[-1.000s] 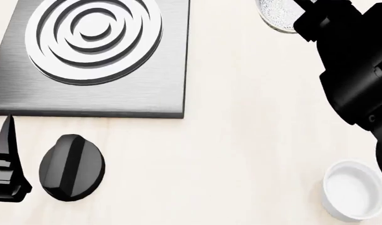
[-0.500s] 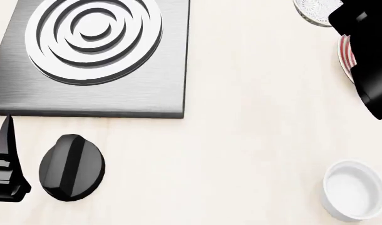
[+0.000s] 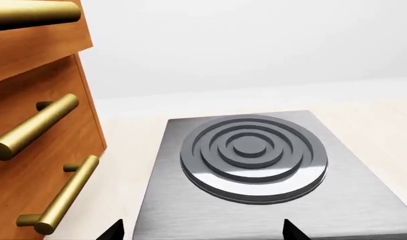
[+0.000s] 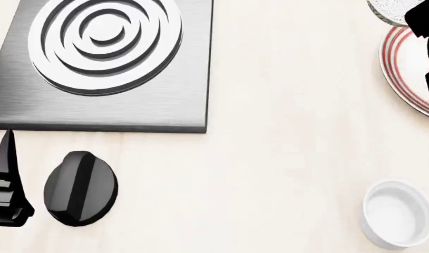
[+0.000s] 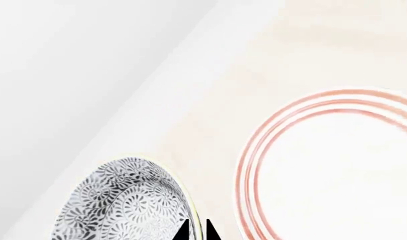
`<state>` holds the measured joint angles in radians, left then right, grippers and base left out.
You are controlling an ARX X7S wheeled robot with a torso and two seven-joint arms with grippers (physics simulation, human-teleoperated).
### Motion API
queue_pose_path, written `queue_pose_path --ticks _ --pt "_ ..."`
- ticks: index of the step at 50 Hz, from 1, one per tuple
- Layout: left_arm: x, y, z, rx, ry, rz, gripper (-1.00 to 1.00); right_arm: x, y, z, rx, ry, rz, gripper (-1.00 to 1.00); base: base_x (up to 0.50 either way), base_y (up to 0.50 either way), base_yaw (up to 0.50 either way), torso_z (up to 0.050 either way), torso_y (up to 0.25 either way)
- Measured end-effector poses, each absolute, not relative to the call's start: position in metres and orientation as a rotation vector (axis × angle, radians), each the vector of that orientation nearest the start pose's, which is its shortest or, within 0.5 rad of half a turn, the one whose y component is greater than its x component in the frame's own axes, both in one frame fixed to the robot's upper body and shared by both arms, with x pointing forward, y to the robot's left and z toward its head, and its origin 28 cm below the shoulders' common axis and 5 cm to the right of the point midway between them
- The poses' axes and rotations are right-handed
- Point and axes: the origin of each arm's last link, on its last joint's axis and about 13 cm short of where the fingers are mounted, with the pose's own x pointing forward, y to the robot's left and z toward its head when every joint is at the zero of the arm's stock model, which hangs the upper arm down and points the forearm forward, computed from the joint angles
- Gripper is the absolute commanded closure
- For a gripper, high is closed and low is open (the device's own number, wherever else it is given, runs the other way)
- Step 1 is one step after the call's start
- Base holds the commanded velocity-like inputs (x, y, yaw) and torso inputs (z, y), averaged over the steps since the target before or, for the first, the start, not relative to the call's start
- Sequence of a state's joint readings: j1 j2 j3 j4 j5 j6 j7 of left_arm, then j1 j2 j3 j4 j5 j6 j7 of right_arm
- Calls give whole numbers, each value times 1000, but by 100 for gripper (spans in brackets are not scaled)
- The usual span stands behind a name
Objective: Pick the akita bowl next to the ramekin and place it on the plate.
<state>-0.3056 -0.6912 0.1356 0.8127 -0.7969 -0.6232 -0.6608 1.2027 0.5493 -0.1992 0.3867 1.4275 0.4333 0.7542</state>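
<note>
The right end effector [image 5: 195, 231] pinches the akita bowl [image 5: 127, 202] rim, apparently, beside the plate [image 5: 337, 165]. The ramekin [image 4: 396, 215] sits on the table [image 4: 285, 158]. Left end effector [image 3: 202, 231]: fingertips spread.

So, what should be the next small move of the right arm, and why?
Probably carry the grey-and-white patterned bowl sideways over the middle of the red-ringed white plate, before lowering. The right jaws pinch the bowl's rim, and in both views the bowl appears beside the plate's rim, not over its centre.
</note>
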Motion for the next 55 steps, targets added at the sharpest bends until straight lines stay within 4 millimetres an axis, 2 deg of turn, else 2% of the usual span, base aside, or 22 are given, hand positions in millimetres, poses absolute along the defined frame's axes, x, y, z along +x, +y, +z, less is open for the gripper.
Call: queue_pose_path --ticks 29,55 --pt "195 243 190 78 -232 22 -100 352 -221 316 800 -72 -361 100 0 0 0 1 0" --pt "197 245 189 82 -228 29 -100 365 -239 320 808 -79 -445 100 0 0 0 0 1"
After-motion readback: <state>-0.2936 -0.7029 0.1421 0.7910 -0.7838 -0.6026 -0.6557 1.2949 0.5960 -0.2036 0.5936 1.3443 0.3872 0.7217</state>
